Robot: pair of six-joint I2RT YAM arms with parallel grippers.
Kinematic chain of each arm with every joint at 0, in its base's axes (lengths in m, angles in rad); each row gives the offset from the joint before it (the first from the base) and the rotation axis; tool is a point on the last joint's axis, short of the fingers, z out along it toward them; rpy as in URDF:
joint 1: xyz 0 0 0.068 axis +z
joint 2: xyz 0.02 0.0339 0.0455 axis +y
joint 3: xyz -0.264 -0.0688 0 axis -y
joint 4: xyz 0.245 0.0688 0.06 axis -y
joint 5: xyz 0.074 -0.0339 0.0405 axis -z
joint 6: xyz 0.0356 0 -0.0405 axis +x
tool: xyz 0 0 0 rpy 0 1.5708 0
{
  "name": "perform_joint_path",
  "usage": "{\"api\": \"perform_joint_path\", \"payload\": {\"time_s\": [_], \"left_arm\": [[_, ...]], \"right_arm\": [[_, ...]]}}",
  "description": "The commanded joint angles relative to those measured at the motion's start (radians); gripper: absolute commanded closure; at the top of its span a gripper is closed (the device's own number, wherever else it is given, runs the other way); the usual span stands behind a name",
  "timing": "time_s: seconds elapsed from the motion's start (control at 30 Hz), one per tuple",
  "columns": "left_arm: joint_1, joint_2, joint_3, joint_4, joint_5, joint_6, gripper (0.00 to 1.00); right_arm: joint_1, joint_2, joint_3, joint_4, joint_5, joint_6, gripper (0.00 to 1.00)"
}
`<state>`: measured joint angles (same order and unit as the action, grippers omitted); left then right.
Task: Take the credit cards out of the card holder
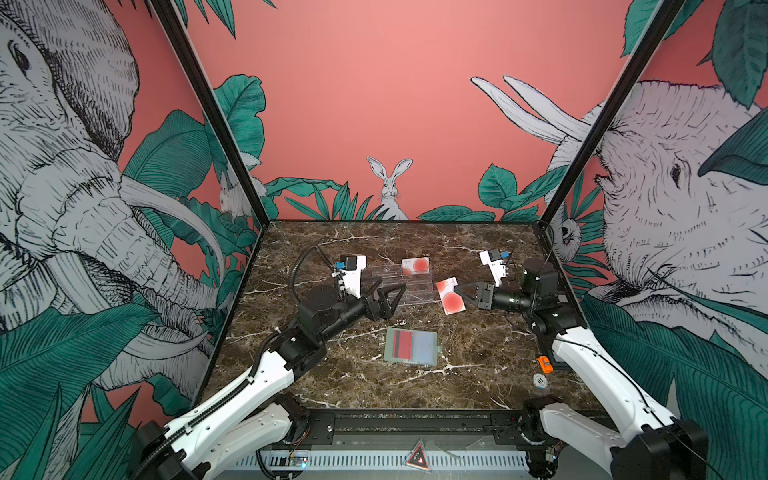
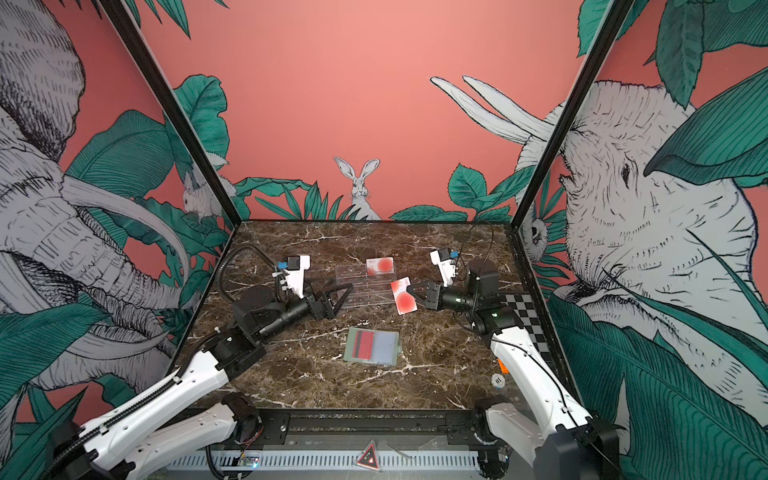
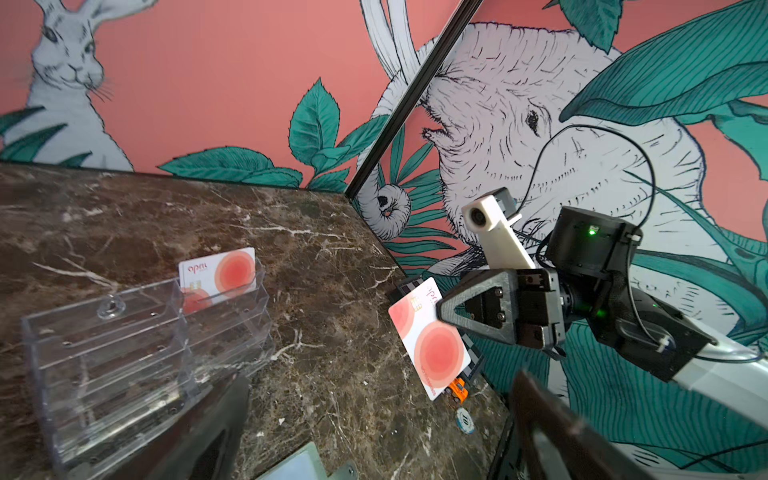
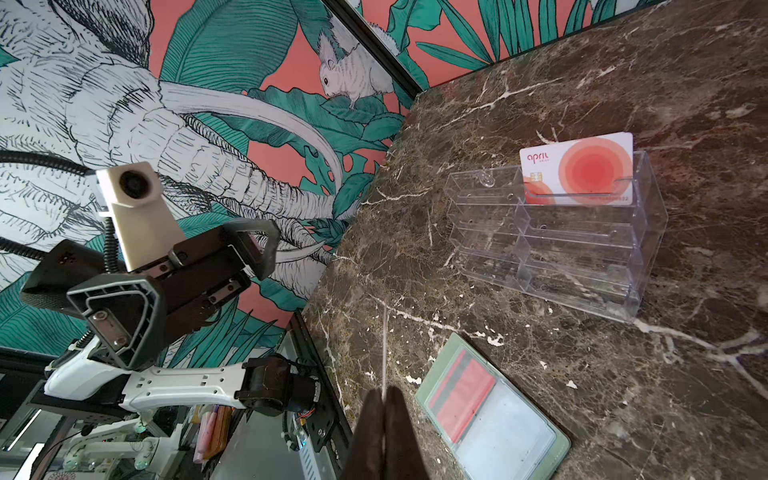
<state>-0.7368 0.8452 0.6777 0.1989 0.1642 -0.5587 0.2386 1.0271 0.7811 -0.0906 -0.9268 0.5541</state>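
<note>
Pinching one credit card [image 1: 452,300], the right claw [image 1: 457,287] hangs opposite the spread, empty left claw [image 1: 390,286]

Card holder [image 1: 422,348] open flat, red card [image 1: 401,344] sleeved; white card [image 1: 452,302] aloft.

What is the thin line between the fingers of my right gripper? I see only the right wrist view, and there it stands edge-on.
Observer: It is a credit card, white with red-orange circles; the right gripper is shut on it.
Operator: Does anything lie on the right side that my view misses?
Observer: Yes, an orange toy car and a poker chip lie near the right edge of the table.
</note>
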Motion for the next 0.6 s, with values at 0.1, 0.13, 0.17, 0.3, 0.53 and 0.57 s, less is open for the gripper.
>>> {"api": "perform_joint_path", "payload": {"time_s": [0.1, 0.13, 0.17, 0.3, 0.53, 0.57], "left_arm": [[0.005, -0.075, -0.003, -0.144, -0.061, 0.168, 0.01], [0.005, -0.085, -0.003, -0.157, -0.064, 0.180, 0.01], [0.006, -0.092, -0.004, -0.168, -0.066, 0.191, 0.01], [0.005, -0.123, -0.015, -0.193, -0.080, 0.216, 0.01], [0.006, -0.170, -0.044, -0.193, -0.092, 0.241, 0.01], [0.006, -0.176, -0.047, -0.194, -0.091, 0.246, 0.01]], "right_arm": [[0.005, -0.038, 0.010, -0.015, 0.016, -0.069, 1.00], [0.004, -0.042, 0.010, -0.021, 0.019, -0.077, 1.00], [0.004, -0.046, 0.010, -0.026, 0.022, -0.088, 1.00], [0.005, -0.055, 0.016, -0.046, 0.032, -0.122, 1.00], [0.010, -0.057, 0.029, -0.060, 0.045, -0.158, 1.00], [0.014, -0.058, 0.030, -0.064, 0.048, -0.165, 1.00]]}}
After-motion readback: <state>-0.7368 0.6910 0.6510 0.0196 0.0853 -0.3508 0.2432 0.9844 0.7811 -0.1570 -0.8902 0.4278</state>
